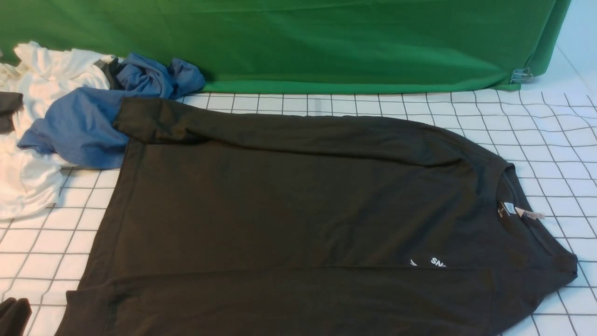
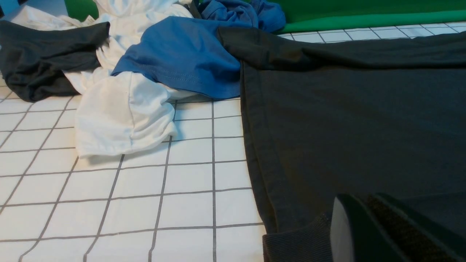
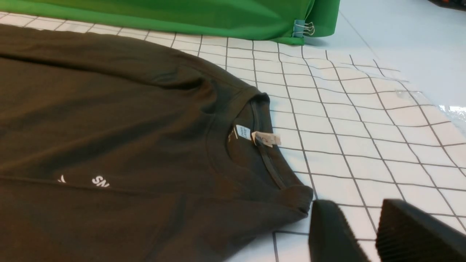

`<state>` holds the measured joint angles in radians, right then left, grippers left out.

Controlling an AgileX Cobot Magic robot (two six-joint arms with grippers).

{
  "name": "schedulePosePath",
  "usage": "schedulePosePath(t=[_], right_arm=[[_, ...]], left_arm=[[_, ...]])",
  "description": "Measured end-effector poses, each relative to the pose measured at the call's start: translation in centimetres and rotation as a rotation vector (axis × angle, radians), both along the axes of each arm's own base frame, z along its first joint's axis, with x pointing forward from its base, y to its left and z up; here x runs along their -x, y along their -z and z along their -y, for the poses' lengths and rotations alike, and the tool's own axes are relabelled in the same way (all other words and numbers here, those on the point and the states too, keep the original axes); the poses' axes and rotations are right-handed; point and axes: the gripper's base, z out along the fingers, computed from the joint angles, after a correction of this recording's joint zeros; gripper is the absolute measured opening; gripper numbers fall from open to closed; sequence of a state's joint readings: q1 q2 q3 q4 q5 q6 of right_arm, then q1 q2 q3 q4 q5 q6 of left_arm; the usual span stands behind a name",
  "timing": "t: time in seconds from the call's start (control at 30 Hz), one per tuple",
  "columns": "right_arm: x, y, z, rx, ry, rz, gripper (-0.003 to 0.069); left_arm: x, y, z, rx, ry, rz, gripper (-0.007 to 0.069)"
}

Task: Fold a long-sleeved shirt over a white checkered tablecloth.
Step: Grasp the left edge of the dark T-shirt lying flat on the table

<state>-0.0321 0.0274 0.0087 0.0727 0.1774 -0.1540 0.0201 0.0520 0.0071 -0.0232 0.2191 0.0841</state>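
The long-sleeved shirt [image 1: 289, 196] lies flat on the white checkered tablecloth [image 1: 536, 130], neck to the right, hem to the left, both sleeves laid across the body. White lettering [image 1: 438, 261] shows near the front sleeve. My left gripper [image 2: 360, 200] is shut, raised well above the table, left of the near sleeve's ribbed cuff [image 2: 298, 243]; nothing shows between its fingers. In the front view it is a dark shape at the lower left corner [image 1: 11, 317]. My right gripper [image 3: 358, 209] is open and raised high above the table, nearer me than the shirt's near shoulder tip [image 3: 298, 198]. It is outside the front view.
A blue garment [image 1: 79, 126] and a white garment [image 1: 28, 177] are heaped at the back left, the blue one touching the shirt's far hem corner. A dark garment [image 2: 40, 58] lies to the left of them. The green backdrop [image 1: 326, 42] hangs behind, clipped [image 1: 521, 74] at the right.
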Motion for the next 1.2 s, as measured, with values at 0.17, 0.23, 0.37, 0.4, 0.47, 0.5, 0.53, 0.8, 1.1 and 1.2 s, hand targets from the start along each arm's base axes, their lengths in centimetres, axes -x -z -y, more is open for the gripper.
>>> schedulePosePath(t=[0.17, 0.23, 0.37, 0.4, 0.47, 0.5, 0.53, 0.8, 1.1, 1.2], right_arm=[[0.0, 0.0, 0.0, 0.000, 0.000, 0.000, 0.0242], [0.0, 0.0, 0.0, 0.000, 0.000, 0.000, 0.0242], [0.0, 0.0, 0.0, 0.000, 0.000, 0.001, 0.0242], [0.0, 0.0, 0.0, 0.000, 0.000, 0.002, 0.0242], [0.0, 0.0, 0.0, 0.000, 0.000, 0.005, 0.0242], [0.0, 0.0, 0.0, 0.000, 0.000, 0.005, 0.0242], [0.0, 0.0, 0.0, 0.000, 0.000, 0.005, 0.0242], [0.0, -0.1, 0.0, 0.000, 0.000, 0.007, 0.0242], [0.0, -0.1, 0.0, -0.095, 0.020, 0.011, 0.0242], [0.0, -0.1, 0.0, -0.225, 0.046, 0.017, 0.0242]], left_arm=[[0.0, 0.0, 0.0, 0.000, 0.000, 0.000, -0.0009], [0.0, 0.0, 0.0, 0.000, 0.000, 0.000, -0.0009], [0.0, 0.0, 0.0, 0.000, 0.000, 0.000, -0.0009], [0.0, 0.0, 0.0, 0.000, 0.000, 0.000, -0.0009], [0.0, 0.0, 0.0, 0.000, 0.000, 0.000, -0.0009], [0.0, 0.0, 0.0, 0.000, 0.000, 0.000, -0.0009], [0.0, 0.0, 0.0, 0.000, 0.000, 0.000, -0.0009], [0.0, 0.0, 0.0, 0.000, 0.000, 0.000, -0.0009], [-0.1, -0.4, 0.0, 0.061, -0.006, 0.042, -0.0009], [-0.1, -1.0, 0.3, 0.538, -0.043, 0.112, -0.0009]])
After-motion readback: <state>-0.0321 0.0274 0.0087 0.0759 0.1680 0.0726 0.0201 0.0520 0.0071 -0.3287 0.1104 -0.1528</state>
